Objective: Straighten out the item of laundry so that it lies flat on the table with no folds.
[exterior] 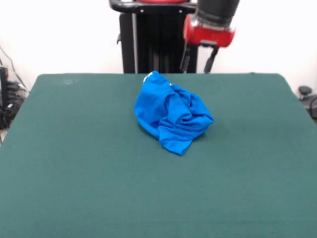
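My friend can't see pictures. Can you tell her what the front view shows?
A bright blue shirt lies crumpled in a heap on a big green table. The robot's gripper hangs open above the table's far edge, not touching the shirt.

A dark green table (pixel 74 163) is filling most of the view, its cloth top lying smooth. A bright blue shirt (pixel 172 113) is sitting crumpled in a heap on it, just toward 1 o'clock from the table's middle, with a speck of white showing at its top.
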`<state>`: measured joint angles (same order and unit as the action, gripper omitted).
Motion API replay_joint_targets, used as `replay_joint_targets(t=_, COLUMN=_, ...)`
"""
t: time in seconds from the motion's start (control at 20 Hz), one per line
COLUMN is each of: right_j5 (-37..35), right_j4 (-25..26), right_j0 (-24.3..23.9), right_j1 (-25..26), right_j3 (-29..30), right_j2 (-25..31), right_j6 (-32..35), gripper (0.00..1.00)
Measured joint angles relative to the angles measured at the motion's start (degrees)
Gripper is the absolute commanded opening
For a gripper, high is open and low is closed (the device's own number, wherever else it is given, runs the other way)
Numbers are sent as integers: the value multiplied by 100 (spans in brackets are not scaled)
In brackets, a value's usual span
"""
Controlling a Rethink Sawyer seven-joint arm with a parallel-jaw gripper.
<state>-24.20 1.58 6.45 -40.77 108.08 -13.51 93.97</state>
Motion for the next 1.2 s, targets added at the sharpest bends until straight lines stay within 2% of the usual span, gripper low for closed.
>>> replay_joint_targets(t=0.5, right_j5=131, right_j4=-205, right_j0=28, right_j1=971, right_j3=-486, right_j2=-177, right_j6=93, gripper=100)
replay_joint_targets(t=0.95, right_j5=1119, right_j4=-508, right_j0=169, right_j1=1745, right_j3=-653, right_j2=-396, right_j6=93, gripper=100)
replay_joint_targets(t=1.2, right_j5=1361, right_j4=-680, right_j0=275, right_j1=1980, right_j3=-710, right_j2=-556, right_j6=93, gripper=100)
